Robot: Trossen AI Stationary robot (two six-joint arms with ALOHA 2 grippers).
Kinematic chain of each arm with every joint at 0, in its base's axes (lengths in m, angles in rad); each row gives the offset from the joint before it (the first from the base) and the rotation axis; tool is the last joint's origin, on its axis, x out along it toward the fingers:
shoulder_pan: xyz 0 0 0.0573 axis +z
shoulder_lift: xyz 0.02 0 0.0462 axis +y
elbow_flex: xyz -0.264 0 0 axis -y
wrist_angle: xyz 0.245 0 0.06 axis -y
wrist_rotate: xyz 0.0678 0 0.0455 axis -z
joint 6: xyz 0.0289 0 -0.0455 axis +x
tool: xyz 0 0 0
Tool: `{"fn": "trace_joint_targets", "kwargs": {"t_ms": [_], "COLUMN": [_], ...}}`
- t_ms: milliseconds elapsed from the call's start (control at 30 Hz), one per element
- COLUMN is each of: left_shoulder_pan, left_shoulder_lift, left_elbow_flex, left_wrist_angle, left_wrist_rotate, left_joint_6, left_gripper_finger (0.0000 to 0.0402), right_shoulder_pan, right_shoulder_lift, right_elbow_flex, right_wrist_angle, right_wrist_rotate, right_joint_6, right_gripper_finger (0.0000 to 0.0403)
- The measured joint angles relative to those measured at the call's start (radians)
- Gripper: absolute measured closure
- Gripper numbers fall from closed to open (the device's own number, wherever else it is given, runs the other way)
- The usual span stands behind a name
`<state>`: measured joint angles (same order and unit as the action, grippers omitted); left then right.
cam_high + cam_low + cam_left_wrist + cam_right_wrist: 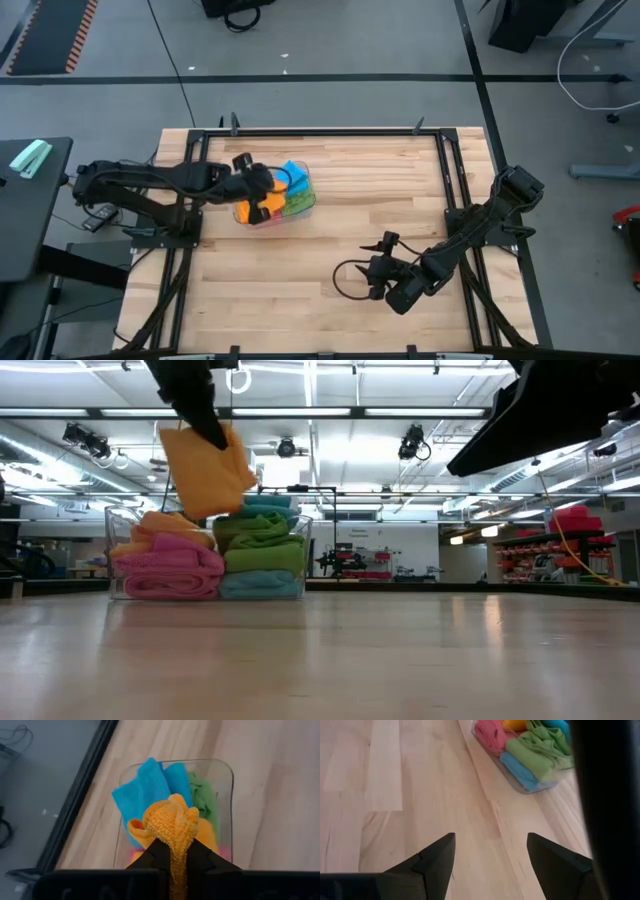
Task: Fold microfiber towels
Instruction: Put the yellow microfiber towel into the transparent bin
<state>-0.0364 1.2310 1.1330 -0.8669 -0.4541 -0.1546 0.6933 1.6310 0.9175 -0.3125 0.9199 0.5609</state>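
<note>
The left gripper [176, 857] pinches an orange microfiber towel [205, 465], which hangs from its fingers above the clear tub [300, 555] of folded towels [262, 535]. The right gripper [490, 852] hovers part open over bare table [395, 780].

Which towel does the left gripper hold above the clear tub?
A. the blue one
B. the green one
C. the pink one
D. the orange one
D: the left gripper is shut on the orange towel, which hangs over the clear tub, while pink, green and blue towels lie inside it.
</note>
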Motion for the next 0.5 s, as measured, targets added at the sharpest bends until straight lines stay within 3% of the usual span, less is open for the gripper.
{"fn": "trace_joint_targets", "kwargs": {"t_ms": [267, 500], "left_shoulder_pan": [-0.074, -0.108], "left_shoulder_lift": [0.083, 0.150], "left_elbow_flex": [0.008, 0.128], "left_wrist_angle": [-0.155, -0.270], "left_wrist_rotate": [-0.063, -0.093], "left_joint_6": [-0.071, -0.097], "left_gripper_finger": [0.0373, 0.0369], "right_shoulder_pan": [0.001, 0.000], "right_shoulder_lift": [0.000, 0.000], "right_elbow_flex": [0.001, 0.001], "right_wrist_angle": [0.018, 0.024], "right_wrist_rotate": [0.024, 0.029], "right_joint_6": [-0.005, -0.011], "right_gripper_finger": [0.0148, 0.0148]}}
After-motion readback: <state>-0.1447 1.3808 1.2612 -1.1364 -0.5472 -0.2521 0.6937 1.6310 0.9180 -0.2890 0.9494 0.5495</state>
